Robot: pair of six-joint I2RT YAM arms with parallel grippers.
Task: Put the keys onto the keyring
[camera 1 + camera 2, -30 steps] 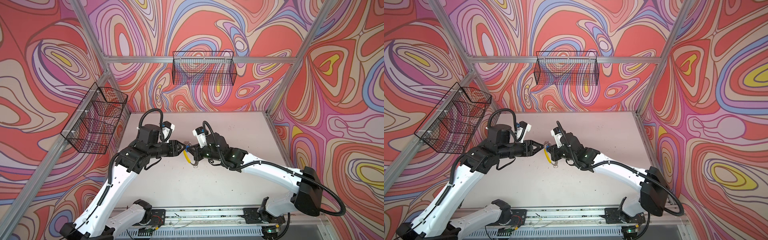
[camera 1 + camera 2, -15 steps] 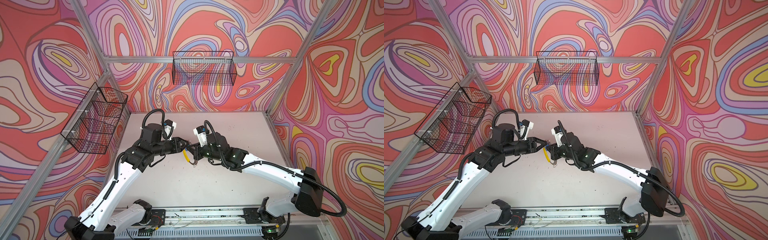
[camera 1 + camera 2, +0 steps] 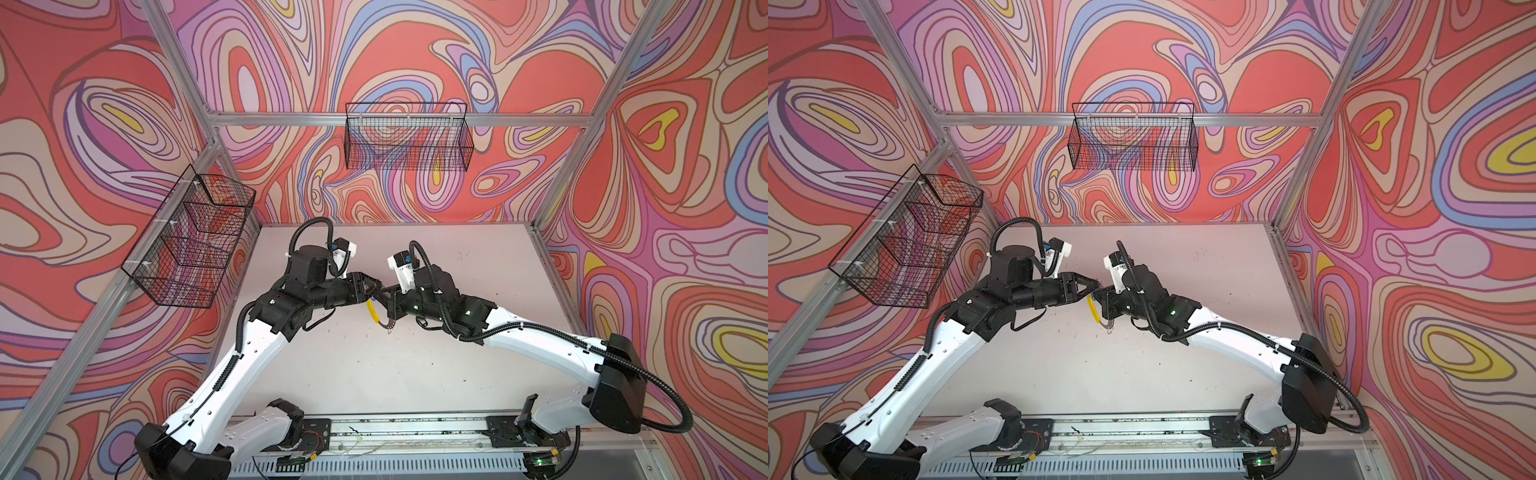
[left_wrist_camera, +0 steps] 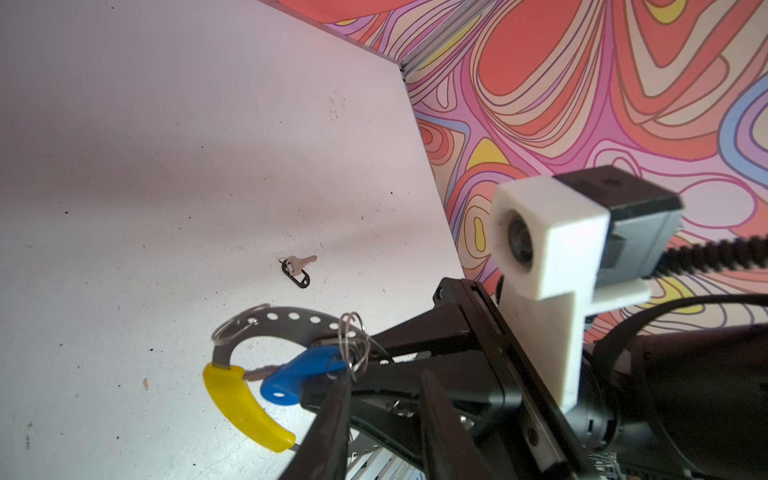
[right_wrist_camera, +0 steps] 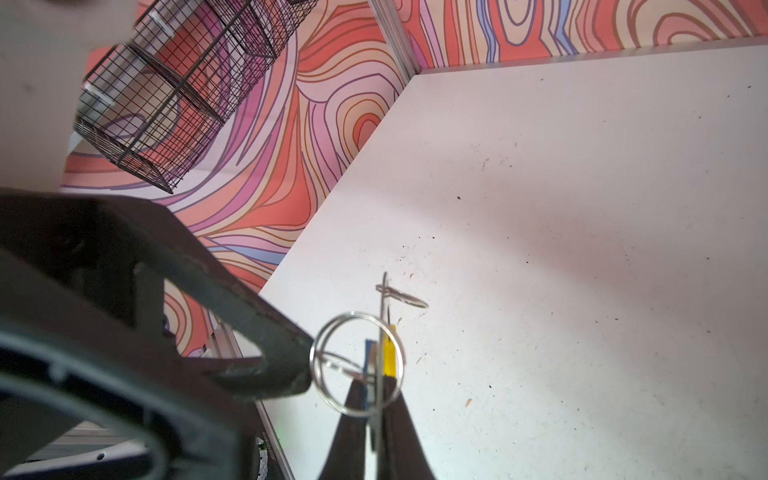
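My right gripper is shut on the keyring, a flat perforated grey ring with a yellow sleeve, and holds it upright above the table's middle. One of the keys, on a blue tag, hangs from thin wire loops at the ring's rim. My left gripper stands open with nothing between its fingers. One fingertip touches those loops. In both top views the two grippers meet tip to tip. The key with the black tag lies flat on the table beyond the ring.
A black wire basket hangs on the left wall and another on the back wall. The white table is bounded by aluminium posts and patterned walls. A metal rail runs along its front edge.
My left arm has moved right, bringing its gripper up against the keyring's wire loops, and its jaws have narrowed a little. The right arm and the ring have stayed put.
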